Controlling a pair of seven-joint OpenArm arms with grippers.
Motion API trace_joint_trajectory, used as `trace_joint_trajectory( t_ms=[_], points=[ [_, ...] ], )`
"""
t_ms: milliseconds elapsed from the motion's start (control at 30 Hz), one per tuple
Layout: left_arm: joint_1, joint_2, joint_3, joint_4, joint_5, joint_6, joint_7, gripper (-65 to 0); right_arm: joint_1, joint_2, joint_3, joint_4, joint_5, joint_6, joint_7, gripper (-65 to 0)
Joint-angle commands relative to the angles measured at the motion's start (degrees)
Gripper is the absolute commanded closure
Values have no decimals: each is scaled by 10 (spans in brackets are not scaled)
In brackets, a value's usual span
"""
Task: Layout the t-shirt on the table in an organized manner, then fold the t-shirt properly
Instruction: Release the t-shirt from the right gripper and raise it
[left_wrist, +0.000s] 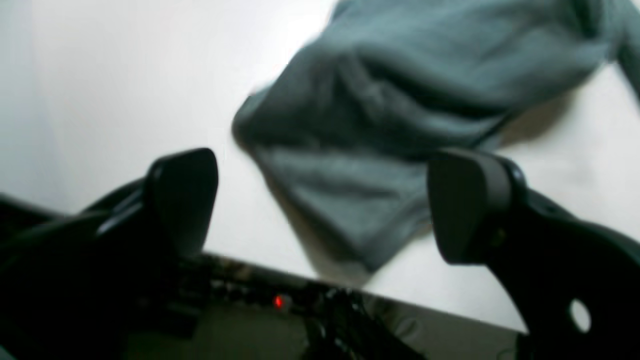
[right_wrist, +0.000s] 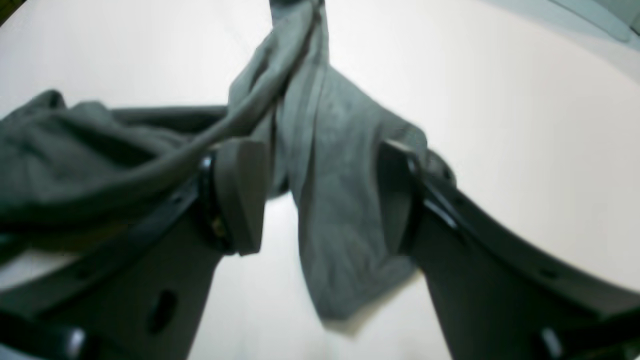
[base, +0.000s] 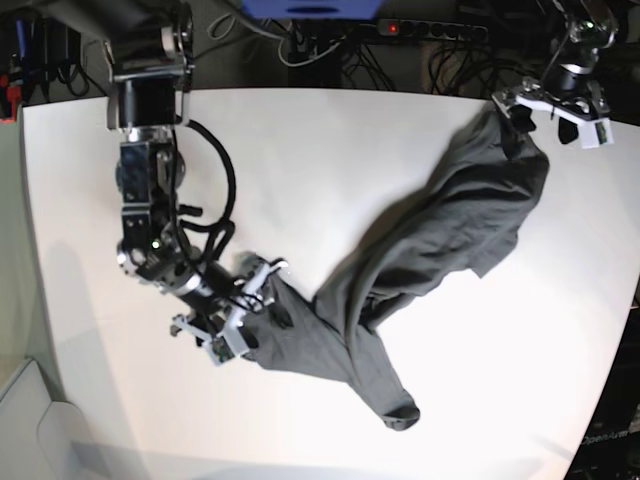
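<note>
The white table (base: 330, 160) fills the base view. Across it the grey t-shirt (base: 440, 250) lies crumpled in a diagonal band, running from two o'clock down to seven o'clock. The right gripper (base: 243, 310), at the seven o'clock end, has its fingers spread, with the cloth lying on the table below them. The left gripper (base: 553, 108), at two o'clock, stands wide open just beside the shirt's far end.

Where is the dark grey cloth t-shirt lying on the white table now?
In the base view the dark grey cloth t-shirt stretches diagonally across the white table, from the left gripper at the upper right to the right gripper at the lower left.
</note>
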Motion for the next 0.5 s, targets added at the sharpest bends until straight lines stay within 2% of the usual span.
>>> trace_joint_trajectory(
  t_ms=[0, 167, 467],
  points=[
    [-1, -3, 6, 3, -14, -7, -16, -650, 4, 6, 0, 16, 8, 3, 15, -335],
    [3, -2, 31, -16, -14, -7, -16, -650, -25, 25, 0, 21, 8, 3, 15, -335],
    [26, 4, 60, -20, -14, -3, -16, -650, -36, 27, 0, 21, 8, 3, 15, -335]
  ],
)
